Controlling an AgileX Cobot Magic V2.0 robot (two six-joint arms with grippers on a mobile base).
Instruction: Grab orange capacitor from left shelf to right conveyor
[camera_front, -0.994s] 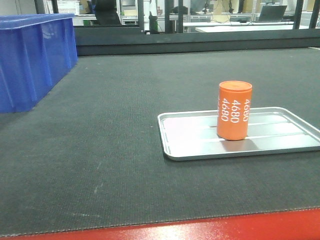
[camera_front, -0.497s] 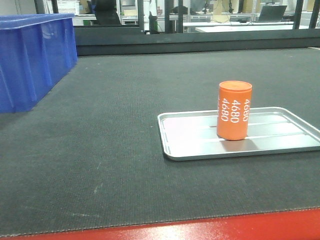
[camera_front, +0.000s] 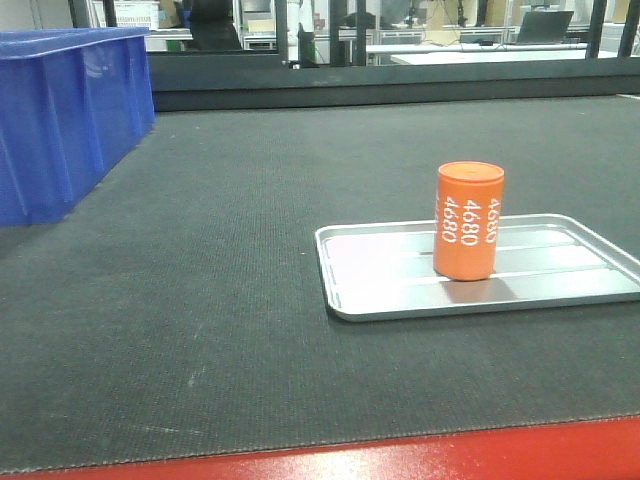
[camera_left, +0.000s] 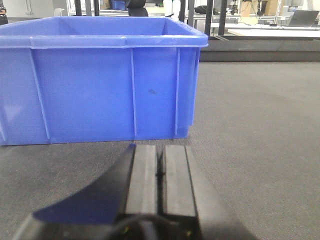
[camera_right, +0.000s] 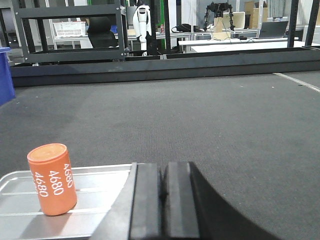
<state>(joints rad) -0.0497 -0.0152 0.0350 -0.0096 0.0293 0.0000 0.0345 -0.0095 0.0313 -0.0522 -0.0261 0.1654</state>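
Cut off: silver tray (camera_front: 400, 285) runs past the front view's right edge.
My left gripper (camera_left: 160, 172): fingers pressed together, facing blue bin (camera_left: 100, 85).
My right gripper (camera_right: 162, 200): pressed together, empty.
Orange capacitor (camera_front: 468, 221): upright on the tray on the right conveyor (camera_front: 200, 300), left of my right gripper, apart.

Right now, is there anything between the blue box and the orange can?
Only bare dark belt and the silver tray's rim separate the blue bin from the orange capacitor, per the front view.

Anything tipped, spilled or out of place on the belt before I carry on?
Nothing stands out. The orange capacitor stands upright in the silver tray, which lies flat on the conveyor belt. The blue bin sits upright at the left. Both tools, left and right, are shut and empty.
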